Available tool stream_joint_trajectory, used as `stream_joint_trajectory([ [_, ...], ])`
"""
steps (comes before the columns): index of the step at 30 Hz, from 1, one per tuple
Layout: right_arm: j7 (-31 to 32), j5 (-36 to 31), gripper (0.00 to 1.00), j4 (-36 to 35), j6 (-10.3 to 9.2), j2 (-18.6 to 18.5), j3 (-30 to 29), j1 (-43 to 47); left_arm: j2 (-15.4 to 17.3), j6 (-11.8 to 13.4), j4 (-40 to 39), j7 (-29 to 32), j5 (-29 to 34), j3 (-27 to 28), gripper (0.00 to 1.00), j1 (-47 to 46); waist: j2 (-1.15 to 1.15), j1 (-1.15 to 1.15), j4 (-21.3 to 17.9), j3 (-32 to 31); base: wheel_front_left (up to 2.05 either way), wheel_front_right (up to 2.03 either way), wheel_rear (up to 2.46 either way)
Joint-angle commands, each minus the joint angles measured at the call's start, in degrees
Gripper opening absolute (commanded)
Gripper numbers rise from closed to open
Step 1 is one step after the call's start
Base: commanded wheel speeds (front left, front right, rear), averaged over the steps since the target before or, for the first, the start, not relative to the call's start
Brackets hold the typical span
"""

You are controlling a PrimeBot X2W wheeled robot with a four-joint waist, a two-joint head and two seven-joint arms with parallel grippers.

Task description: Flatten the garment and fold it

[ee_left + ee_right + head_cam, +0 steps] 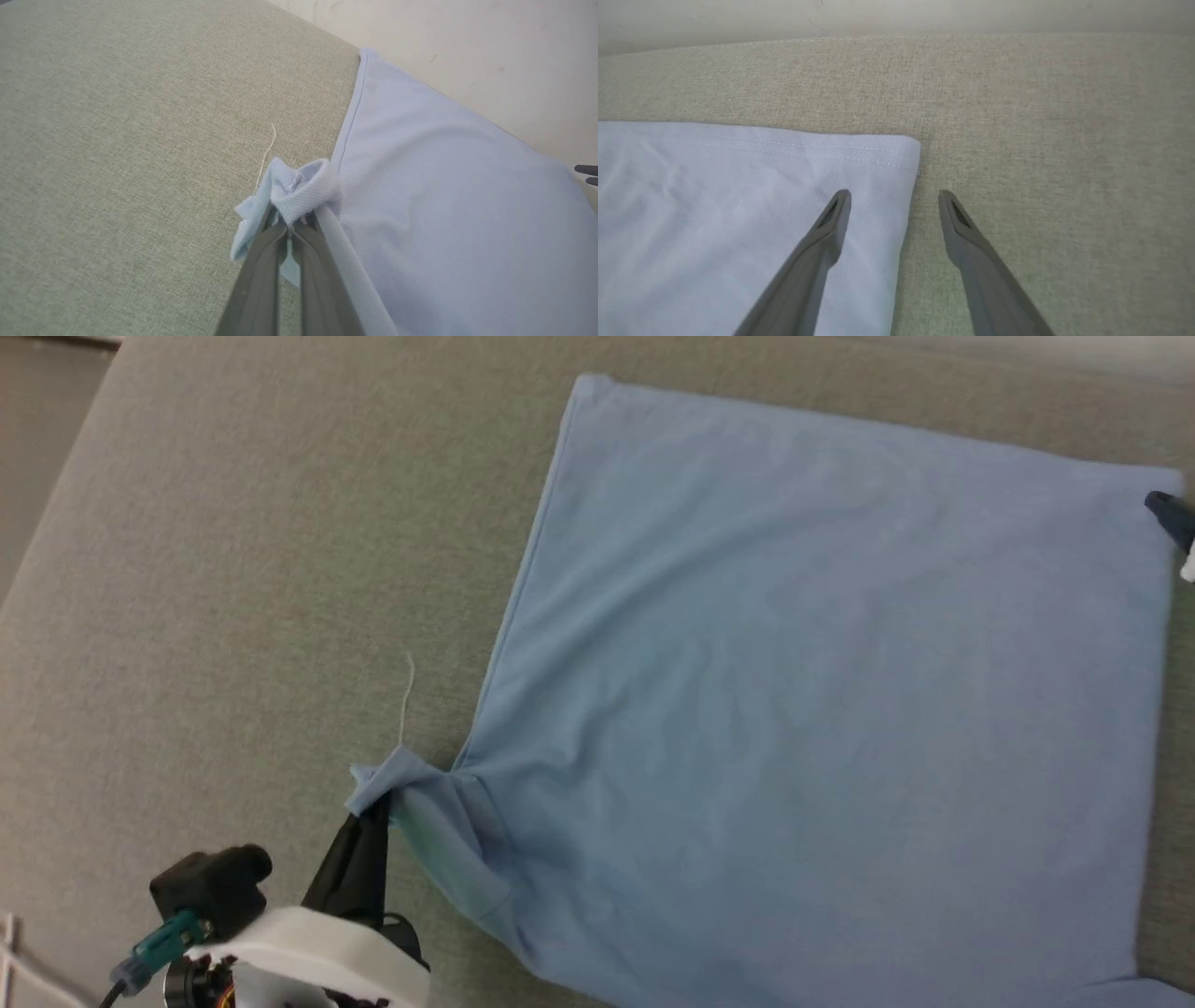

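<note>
One garment (794,709) lies here, a light blue knit piece spread mostly flat on the right part of the grey-green cloth-covered table (233,616). Two grippers are at it, each with two long dark fingers. The left gripper (289,224) has its fingers pinched tight on a small bunched tuft at the garment's near-left edge, and creases fan out from that pinch into the cloth. Whether the tuft is a sleeve or a corner I cannot tell. The right gripper (894,200) is at the far-right corner with its fingers spread wide, one above the hemmed corner and the other above bare table just beside it. Whether either tip touches down is hard to say. One pale loose thread (267,154) lies on the table just beside the tuft. In the head view the right gripper is cut off by the right edge, with only a dark tip showing, and the garment's near edge runs out at the bottom. A pale wall (467,56) stands behind the table.
</note>
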Motion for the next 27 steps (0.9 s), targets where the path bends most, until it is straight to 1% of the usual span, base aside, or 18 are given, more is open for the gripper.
stream_joint_trajectory([
  [1, 1.8, -1.6, 1.0, 2.6, -0.03, -0.5, -0.9, -2.1, -0.4, -0.6, 0.7, -0.5, 0.3, -0.5, 0.0, -1.5, 0.0, -0.02, 4.2, 4.7, 0.0, 0.0, 0.0],
  [4, 5.7, -3.4, 1.0, 6.9, -0.03, -0.2, -2.2, -3.8, -0.7, -0.9, 1.6, -0.9, 0.3, -0.9, 0.0, -2.2, 0.0, -0.02, 4.4, 5.4, 0.0, 0.0, 0.0],
  [5, 5.7, -3.4, 1.0, 6.9, -0.03, -0.2, -2.2, -3.8, -0.7, -0.9, 1.6, -0.9, 0.3, -0.9, 0.0, -2.2, 0.0, -0.02, 4.4, 5.4, 0.0, 0.0, 0.0],
  [6, 7.4, -4.0, 1.0, 8.3, -0.03, -0.1, -2.4, -4.0, -0.8, -1.0, 1.9, -1.0, 0.3, -1.0, 0.0, -2.4, 0.0, -0.02, 4.4, 5.4, 0.0, 0.0, 0.0],
  [7, 8.9, -4.4, 0.82, 9.5, -0.03, 0.2, -3.0, -4.1, -0.8, -1.1, 2.2, -1.1, 0.4, -1.0, 0.0, -2.4, 0.0, -0.02, 4.3, 5.4, 0.0, 0.0, 0.0],
  [8, 10.1, -4.8, 0.42, 10.5, -0.03, 0.4, -3.5, -4.2, -0.8, -1.1, 2.5, -1.1, 0.3, -1.1, 0.0, -2.5, 0.0, -0.02, 4.2, 5.3, 0.0, 0.0, 0.0],
  [10, 11.9, -5.6, 0.0, 12.0, -0.03, 0.7, -4.4, -4.3, -0.6, -1.2, 3.1, -1.2, 0.4, -1.0, 0.0, -2.7, 0.0, -0.02, 4.0, 5.0, 0.0, 0.0, 0.0],
  [11, 12.2, -6.0, 0.0, 12.4, -0.03, 0.9, -4.5, -4.2, -0.5, -1.2, 3.4, -1.1, 0.4, -1.0, 0.0, -2.7, 0.0, -0.02, 3.9, 4.7, 0.0, 0.0, 0.0],
  [13, 10.9, -6.4, 0.0, 11.8, -0.03, 1.3, -4.4, -4.4, -0.2, -1.2, 4.0, -1.1, 0.3, -0.8, 0.0, -2.7, 0.0, -0.02, 3.5, 4.2, 0.0, 0.0, 0.0],
  [18, 1.9, -6.7, 0.0, 6.1, -0.03, -0.2, 1.2, -3.9, 0.3, -0.9, 5.5, -1.1, 0.1, -0.2, 0.0, -2.3, 0.0, -0.02, 2.0, 1.3, 0.0, 0.0, 0.0],
  [22, -2.9, -4.1, 0.0, 0.3, -0.03, -3.7, 7.2, -1.2, 1.0, -0.4, 6.1, -0.9, -0.2, 0.5, 0.0, -0.8, 0.0, -0.02, -0.2, -2.5, 0.0, 0.0, 0.0],
  [24, -4.0, -1.6, 0.0, -3.8, -0.03, -6.2, 10.1, 1.7, 1.5, 0.1, 6.1, -0.7, -0.4, 1.2, 0.0, 0.3, 0.0, -0.02, -1.6, -4.3, 0.0, 0.0, 0.0],
  [27, -4.5, 2.6, 0.0, -10.8, -0.03, -10.9, 13.0, 8.0, 2.0, 1.0, 6.0, -0.7, -0.9, 2.4, 0.0, 2.4, 0.0, -0.02, -4.2, -6.7, 0.0, 0.0, 0.0],
])
